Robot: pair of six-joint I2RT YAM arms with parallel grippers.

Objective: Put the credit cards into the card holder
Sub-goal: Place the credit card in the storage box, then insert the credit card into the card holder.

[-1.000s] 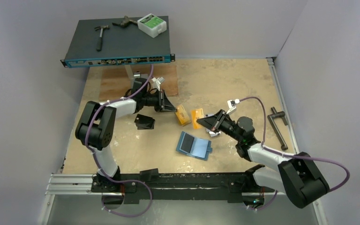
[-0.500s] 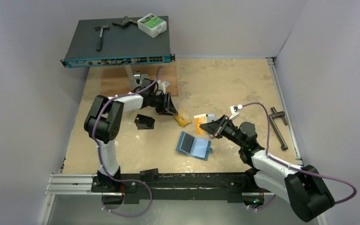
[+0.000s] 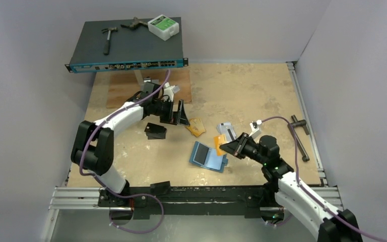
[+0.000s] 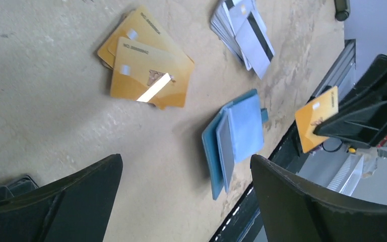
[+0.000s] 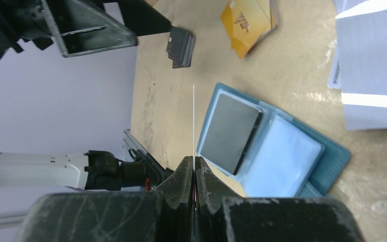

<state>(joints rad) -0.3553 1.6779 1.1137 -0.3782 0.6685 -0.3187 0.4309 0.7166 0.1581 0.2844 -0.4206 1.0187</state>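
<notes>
Sandy tabletop (image 3: 252, 91) underneath everything. Left tool (image 3: 180, 114): spread wide, gripping nothing, hanging just left of the gold cards (image 3: 195, 126), well apart from the card holder (image 3: 209, 157). Right tool (image 3: 228, 146): clamped tight on one gold card (image 3: 220, 139), held nearly flat just right of and above the card holder. Card holder: open and flat near the front edge, between both tools, a dark grey card on one half. Silver cards (image 3: 226, 128) fanned just behind the right tool. On the gold cards, "NO." plus digits too small to read.
</notes>
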